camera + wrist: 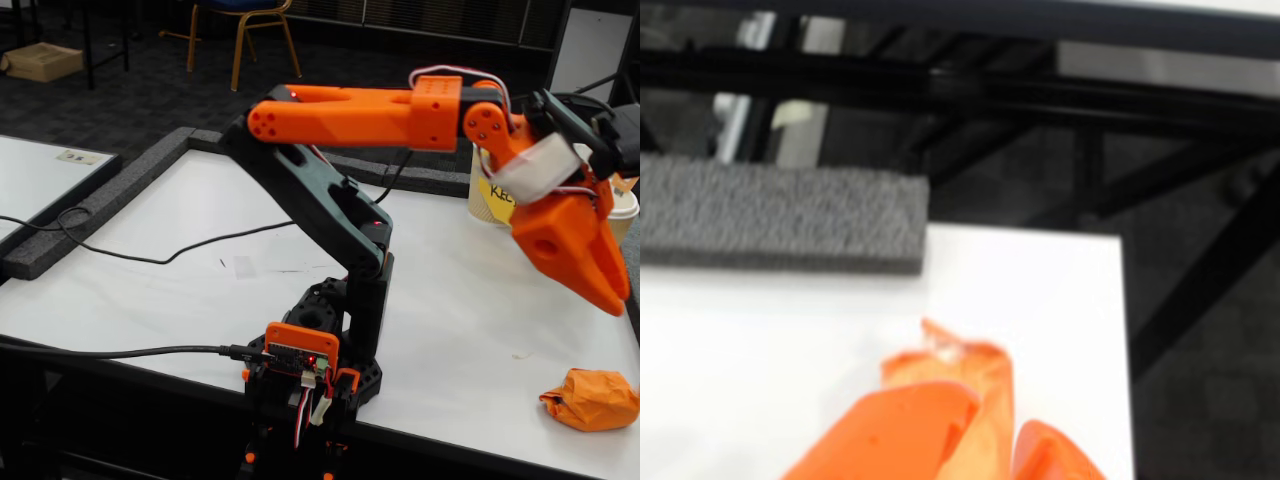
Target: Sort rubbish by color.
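Nearest us in the fixed view, the orange paper wad [592, 399] lies loose on the white surface [180, 250] at the near right corner. Above it hangs our gripper [612, 292], its fingers together and clamped on nothing that we can see. In the wrist view those fingers fill the bottom edge, blurred, with an orange crumpled shape just beyond them. Farther right, a beige cup [490, 200] sits half hidden behind the arm. We judge sorting barely begun: no green or blue wad shows anywhere.
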Robot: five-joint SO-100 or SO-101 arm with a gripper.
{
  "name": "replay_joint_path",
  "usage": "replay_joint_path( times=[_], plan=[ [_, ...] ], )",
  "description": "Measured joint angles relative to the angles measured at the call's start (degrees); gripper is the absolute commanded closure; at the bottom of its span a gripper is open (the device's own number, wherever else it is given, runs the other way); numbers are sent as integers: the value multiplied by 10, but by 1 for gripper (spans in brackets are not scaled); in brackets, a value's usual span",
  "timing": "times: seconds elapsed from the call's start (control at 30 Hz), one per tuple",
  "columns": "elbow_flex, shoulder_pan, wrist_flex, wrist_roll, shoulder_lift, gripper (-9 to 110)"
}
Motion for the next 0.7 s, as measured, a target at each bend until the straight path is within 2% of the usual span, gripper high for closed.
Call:
replay_joint_path(
  times=[0.17, 0.33, 0.7],
  plan=[
    [0, 4, -53, -91, -58, 101],
    [0, 4, -83, -120, -117, 101],
    [-47, 4, -6, -124, -253, 101]
  ],
)
